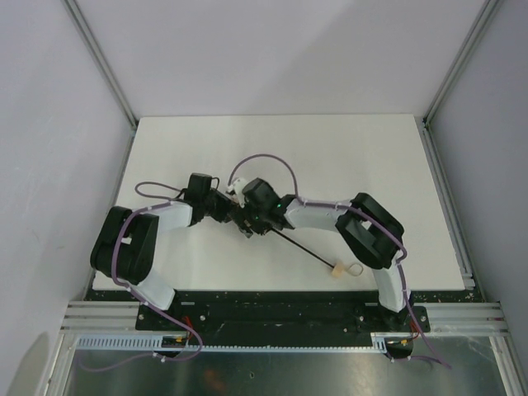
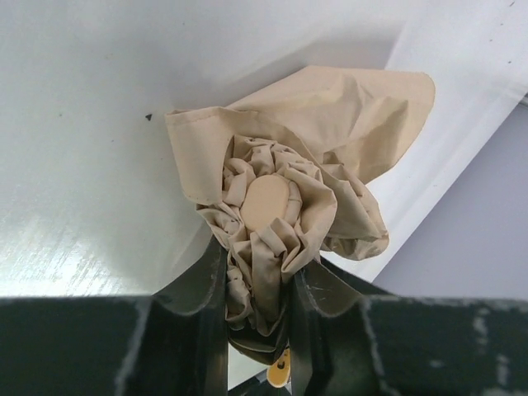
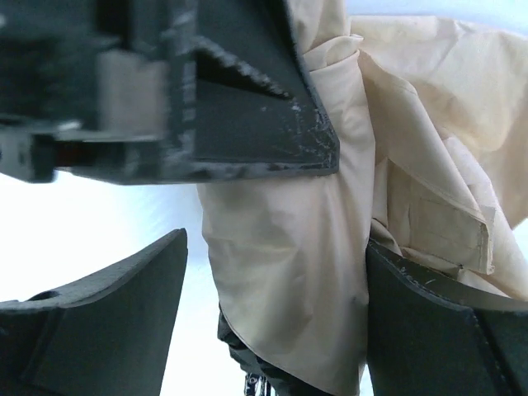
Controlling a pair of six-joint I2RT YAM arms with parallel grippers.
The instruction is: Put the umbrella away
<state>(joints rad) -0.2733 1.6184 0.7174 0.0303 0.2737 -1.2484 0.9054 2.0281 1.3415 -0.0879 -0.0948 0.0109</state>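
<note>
The umbrella's beige canopy (image 2: 330,124) is bunched up, its tan tip cap (image 2: 268,202) facing the left wrist camera. My left gripper (image 2: 260,276) is shut on the bunched fabric just below the cap. My right gripper (image 3: 276,272) is open, and a beige fold (image 3: 289,272) hangs between its fingers, against the right one and apart from the left one. In the top view the two grippers, left (image 1: 226,205) and right (image 1: 246,221), meet at mid table and hide the canopy. The thin black shaft (image 1: 301,247) runs toward the near right to the tan handle (image 1: 337,269) with its loop.
The white table (image 1: 346,157) has metal frame rails at its left and right edges and a black base plate (image 1: 280,309) at the near edge. Purple cables loop over both arms. The left gripper's finger (image 3: 247,124) shows at the top of the right wrist view.
</note>
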